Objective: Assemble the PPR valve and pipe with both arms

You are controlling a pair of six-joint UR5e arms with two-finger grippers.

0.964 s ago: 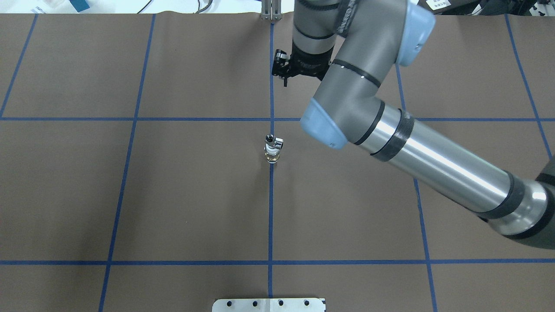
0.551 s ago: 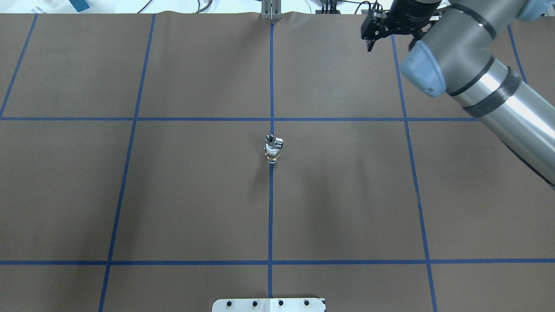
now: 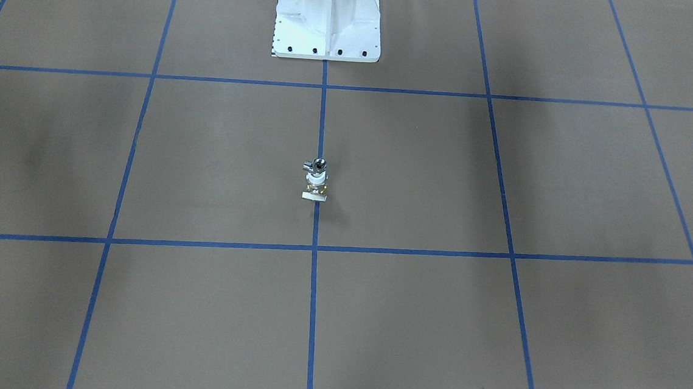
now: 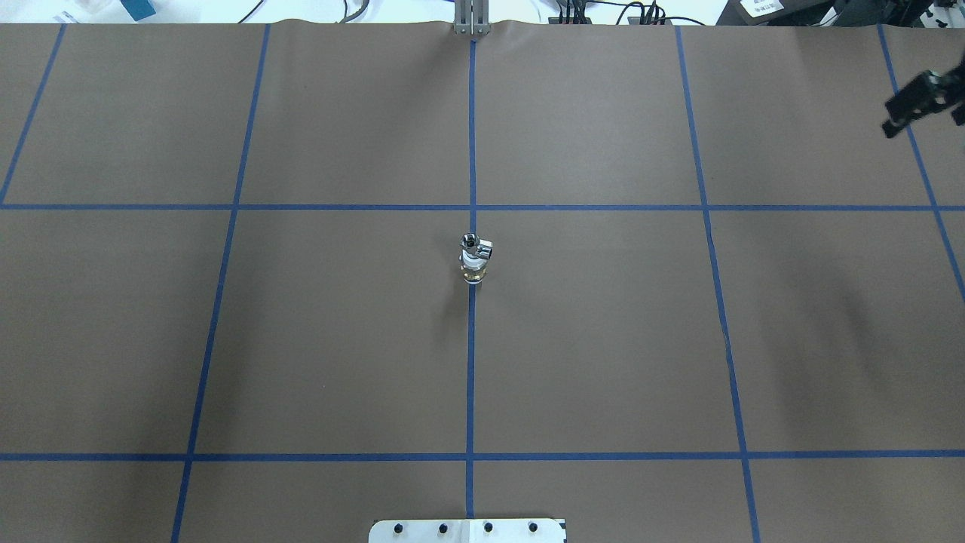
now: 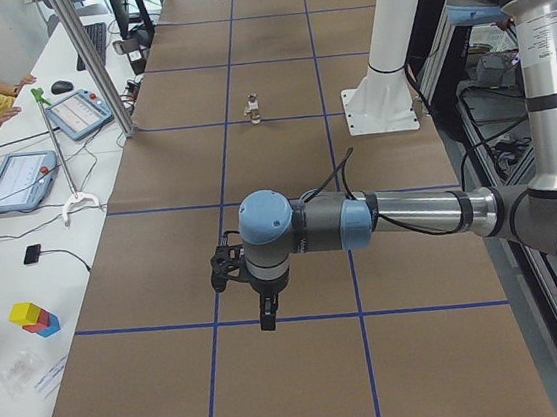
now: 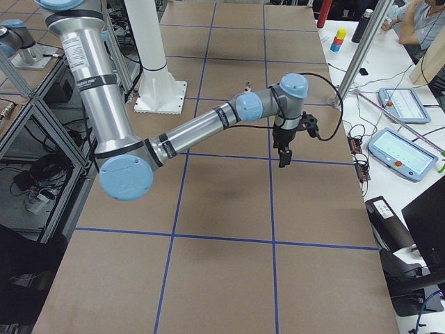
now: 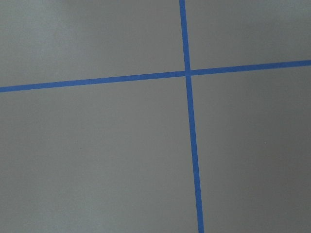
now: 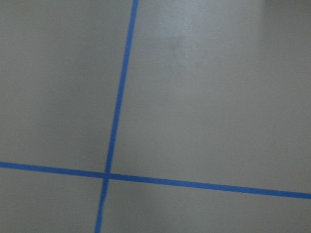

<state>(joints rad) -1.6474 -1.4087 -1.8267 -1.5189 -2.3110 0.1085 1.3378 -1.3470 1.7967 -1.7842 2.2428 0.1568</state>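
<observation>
left fingers (image 5: 265, 318): gap cannot tell | right fingers (image 6: 283, 157): gap cannot tell | pipe (image 4: 473, 243) atop PPR valve (image 4: 473, 268), untouched

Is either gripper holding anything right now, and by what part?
Nothing held: PPR valve and pipe stand stacked mid-table, left gripper and right gripper both well away.

Seen from overhead, the pipe (image 4: 470, 242) is seated atop the PPR valve (image 4: 473, 268), which is stood upright mid-table (image 4: 301, 339) on the centre tape line (image 4: 470, 377). The pedestal (image 4: 467, 531) is set at the near edge.
</observation>
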